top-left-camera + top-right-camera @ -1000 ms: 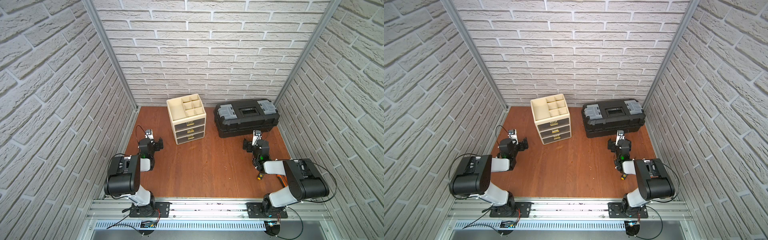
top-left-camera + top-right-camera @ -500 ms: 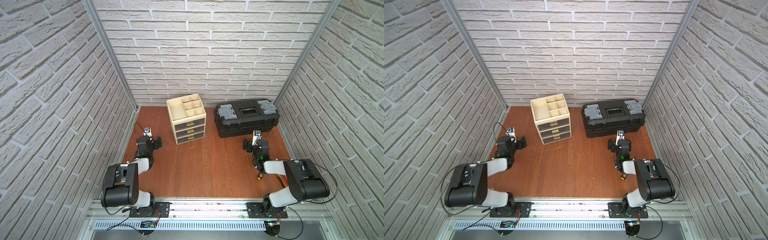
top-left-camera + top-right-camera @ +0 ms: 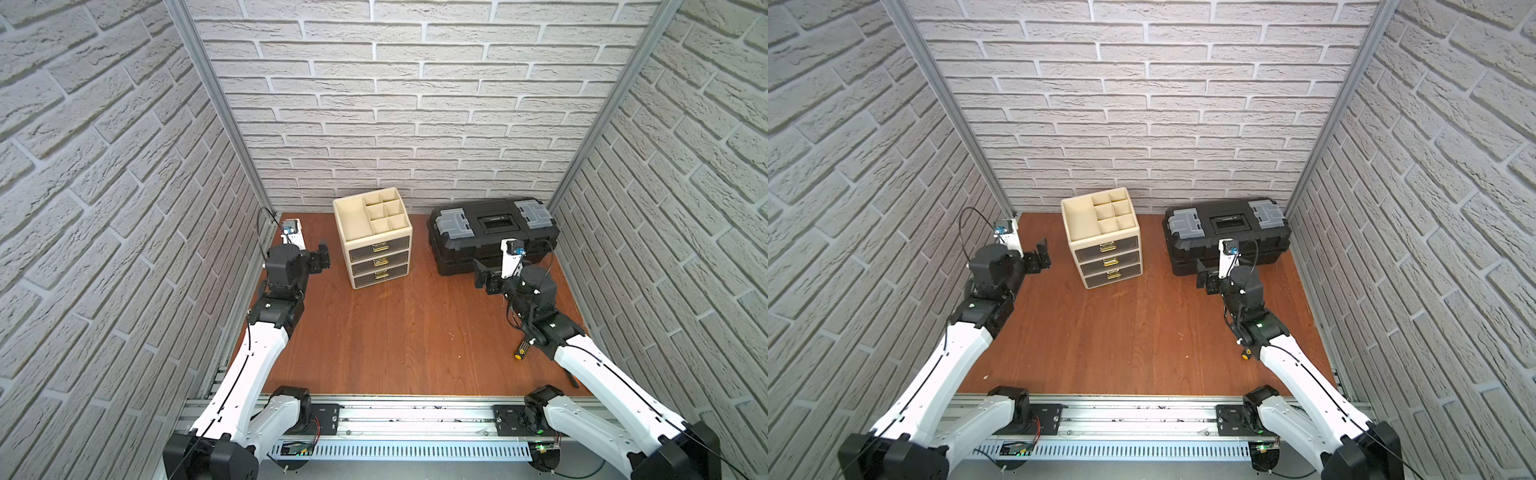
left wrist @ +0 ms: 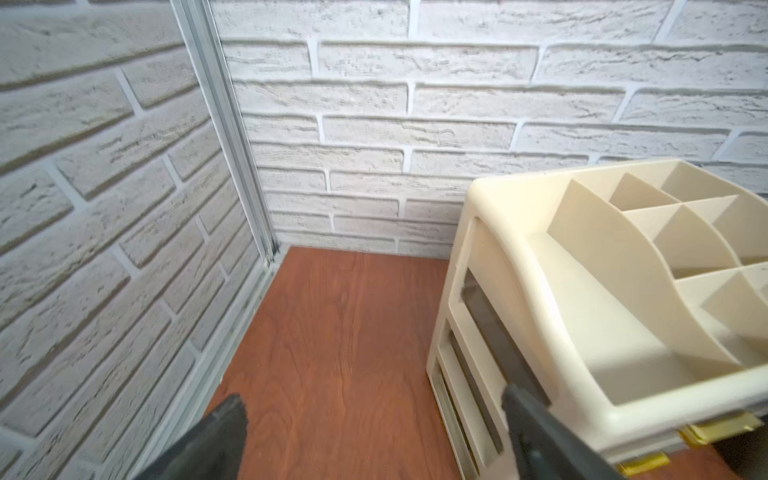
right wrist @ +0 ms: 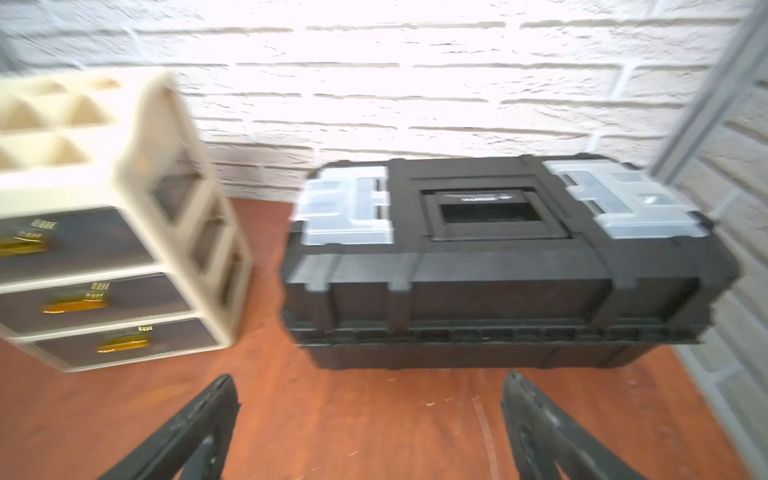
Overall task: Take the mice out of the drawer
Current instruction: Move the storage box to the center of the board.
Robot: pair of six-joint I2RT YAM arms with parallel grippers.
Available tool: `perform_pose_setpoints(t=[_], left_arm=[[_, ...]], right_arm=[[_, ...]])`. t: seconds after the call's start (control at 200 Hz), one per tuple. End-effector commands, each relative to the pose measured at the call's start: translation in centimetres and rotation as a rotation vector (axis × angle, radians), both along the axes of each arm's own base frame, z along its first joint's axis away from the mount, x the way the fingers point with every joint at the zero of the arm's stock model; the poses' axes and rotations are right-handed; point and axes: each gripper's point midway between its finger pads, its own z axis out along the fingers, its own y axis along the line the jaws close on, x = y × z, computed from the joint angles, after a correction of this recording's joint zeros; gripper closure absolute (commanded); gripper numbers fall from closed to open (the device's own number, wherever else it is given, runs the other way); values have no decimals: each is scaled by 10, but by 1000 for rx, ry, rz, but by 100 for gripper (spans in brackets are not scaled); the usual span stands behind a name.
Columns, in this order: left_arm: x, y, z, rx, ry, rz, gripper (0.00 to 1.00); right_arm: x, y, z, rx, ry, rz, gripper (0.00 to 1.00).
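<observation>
The cream drawer unit (image 3: 358,224) (image 3: 1084,222) stands at the back of the table, with three dark drawers (image 3: 378,262) and gold handles, all pushed in. The mice are hidden. My left gripper (image 3: 323,255) (image 3: 1043,254) hovers open and empty just left of the unit. In the left wrist view the left gripper (image 4: 370,399) has the unit's side (image 4: 469,332) close beside one finger. My right gripper (image 3: 484,279) (image 3: 1205,281) (image 5: 370,386) is open and empty, in front of the black toolbox and to the right of the unit (image 5: 124,257).
A closed black toolbox (image 3: 492,232) (image 3: 1225,232) (image 5: 498,266) with grey latches sits at the back right. A yellow-capped black tool (image 3: 521,349) (image 3: 1246,354) lies by the right forearm. Brick walls close in the wooden table (image 3: 395,332) on three sides.
The left arm has stretched out toward the back, bringing its gripper up beside the drawer unit. The right gripper has risen well up. Both stay open.
</observation>
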Motion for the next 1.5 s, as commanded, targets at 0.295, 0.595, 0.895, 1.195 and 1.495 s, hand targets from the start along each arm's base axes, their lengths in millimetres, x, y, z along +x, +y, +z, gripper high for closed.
perform_pose_setpoints(t=[0.295,0.595,0.895,1.195,1.495], left_arm=[[28,-20,52,-93,243,-15,2],[73,-39,44,-171,357,14,2],[101,-75,16,-105,452,20,17],[110,-70,-10,-87,491,98,38],[114,-74,-26,-90,501,96,55]], right_arm=[[-36,79,21,169,173,207,1],[-45,111,21,125,238,295,1],[-47,115,19,83,246,299,1],[-49,111,16,41,256,292,1],[-50,113,7,38,272,296,1]])
